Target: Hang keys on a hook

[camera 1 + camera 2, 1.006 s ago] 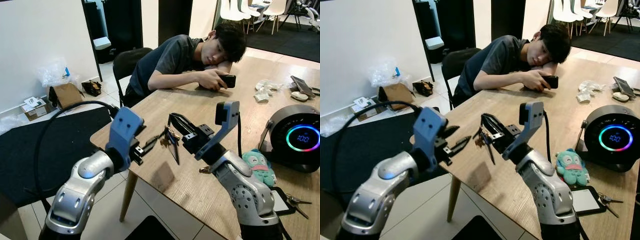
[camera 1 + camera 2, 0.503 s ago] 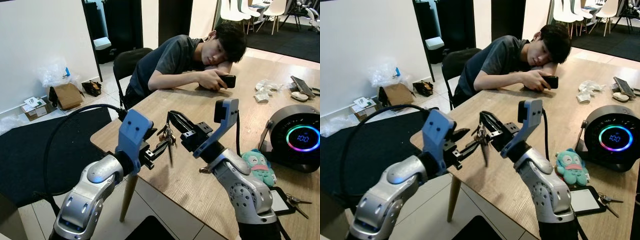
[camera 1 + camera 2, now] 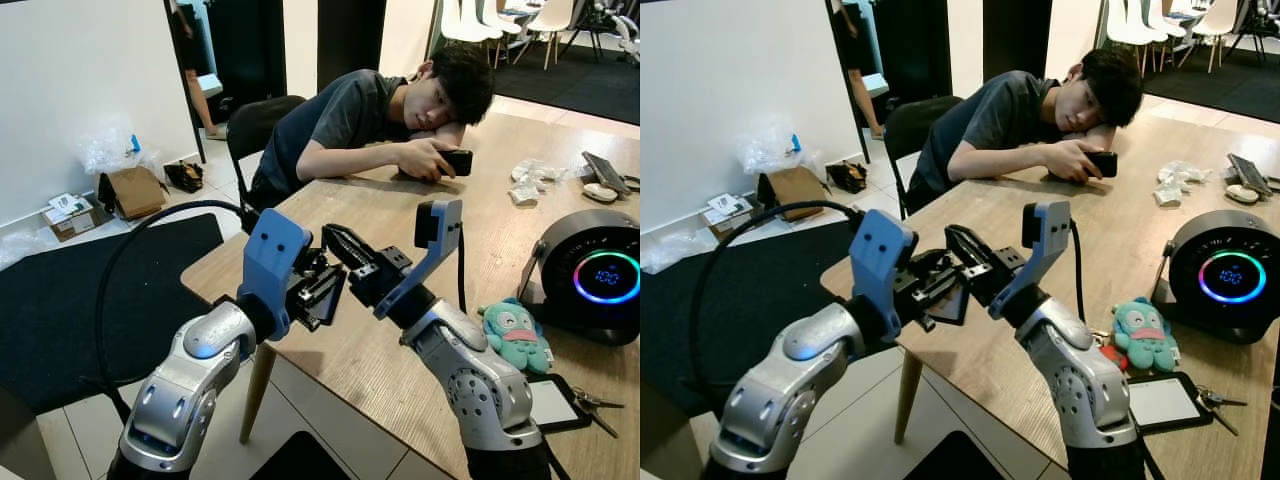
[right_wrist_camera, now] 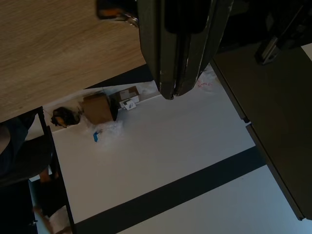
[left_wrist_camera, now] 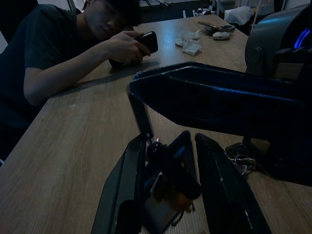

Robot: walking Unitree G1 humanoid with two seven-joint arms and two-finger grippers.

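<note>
From my seat I count two grippers meeting above the near edge of the wooden table (image 3: 400, 215); the right gripper (image 4: 171, 90) has its fingers pressed together with the keys (image 5: 168, 187) hanging from its fingertips; the left gripper (image 5: 173, 195) has its fingers spread narrowly on either side of that bunch. One person (image 3: 380, 115) rests on the table with one phone (image 3: 457, 161). One speaker (image 3: 592, 275), one plush toy (image 3: 515, 335) (teal); a second key set (image 3: 1210, 400) lies by the tablet (image 3: 1165, 400). The left wrist view gives me the bunch between the fingers; the head views bury it.
</note>
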